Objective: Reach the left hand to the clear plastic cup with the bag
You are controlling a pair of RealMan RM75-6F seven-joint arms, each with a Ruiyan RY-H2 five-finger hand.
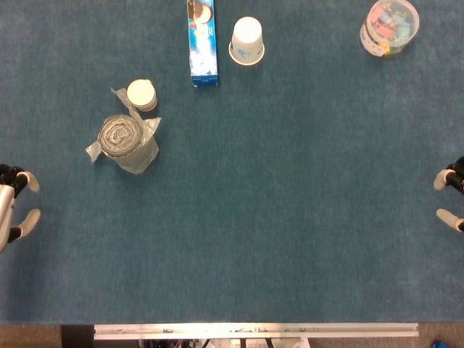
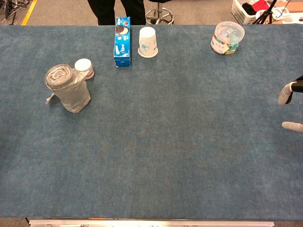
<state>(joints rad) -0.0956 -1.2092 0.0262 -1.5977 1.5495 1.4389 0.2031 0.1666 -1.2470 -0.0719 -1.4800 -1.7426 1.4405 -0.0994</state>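
The clear plastic cup with a grey bag (image 1: 127, 143) stuffed in it stands upright on the blue table, left of centre; the chest view shows the cup with the bag (image 2: 67, 87) at the left. My left hand (image 1: 14, 203) sits at the far left edge of the head view, well below and left of the cup, fingers apart and holding nothing. It does not show in the chest view. My right hand (image 1: 451, 194) is at the far right edge, fingers apart and empty, also seen as the right hand (image 2: 290, 106) in the chest view.
A small white-lidded jar (image 1: 142, 94) stands just behind the cup. A blue cookie box (image 1: 203, 41) and an upturned white paper cup (image 1: 247, 40) lie at the back centre. A clear tub of colourful items (image 1: 389, 27) is back right. The table's front edge (image 1: 254, 330) runs below.
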